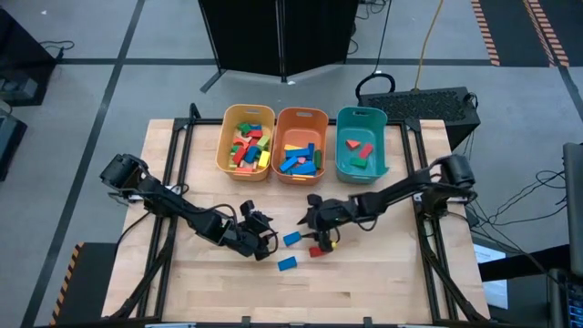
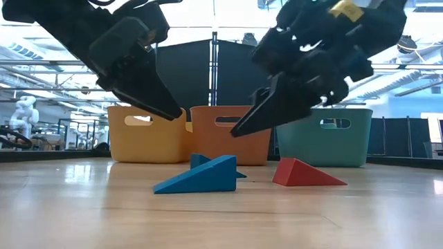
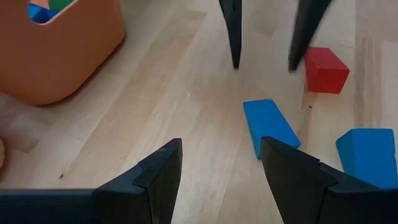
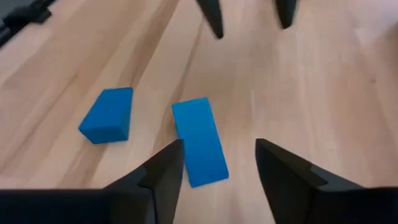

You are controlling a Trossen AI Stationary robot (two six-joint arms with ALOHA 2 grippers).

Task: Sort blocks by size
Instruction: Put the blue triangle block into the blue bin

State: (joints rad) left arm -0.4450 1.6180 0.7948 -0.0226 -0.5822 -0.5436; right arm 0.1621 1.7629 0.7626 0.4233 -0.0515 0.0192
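Observation:
Three loose blocks lie flat on the wooden table: a blue block (image 1: pixel 292 239) (image 3: pixel 268 127) (image 4: pixel 199 142) between the two grippers, a red block (image 1: pixel 317 251) (image 3: pixel 324 70) and a second blue block (image 1: pixel 287 263) (image 4: pixel 107 115) nearer the front edge. My left gripper (image 1: pixel 267 239) (image 3: pixel 221 144) hovers open just left of the first blue block. My right gripper (image 1: pixel 316 235) (image 4: pixel 217 144) hovers open just right of it, slanting down above it. In the low view both grippers, left (image 2: pixel 166 104) and right (image 2: pixel 252 117), hang clear above the blocks.
Three bins stand in a row at the far side: a yellow bin (image 1: pixel 225 146), an orange bin (image 1: pixel 278 150) and a teal bin (image 1: pixel 342 159), each holding mixed blocks. Bare wood stretches toward the near edge. The two grippers' fingertips face each other closely.

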